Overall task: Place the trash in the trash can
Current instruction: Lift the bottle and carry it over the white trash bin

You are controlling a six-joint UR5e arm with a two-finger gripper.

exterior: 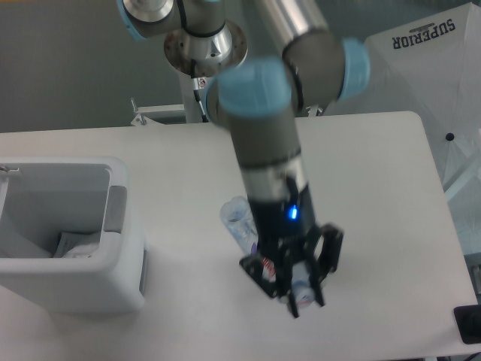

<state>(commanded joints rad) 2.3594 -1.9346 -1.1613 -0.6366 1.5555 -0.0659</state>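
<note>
My gripper hangs high over the table's front middle, close to the camera, shut on the clear plastic bottle. The bottle slants from its clear end at upper left, past a purple-red label, down to a pale end between the fingers. At the left stands the white trash can with its grey inner side panel. A crumpled pale wrapper lies inside it on the bottom. The gripper is well to the right of the can.
The arm's base is mounted behind the table's far edge. A white fabric canopy stands past the table's right corner. A small black object lies at the front right edge.
</note>
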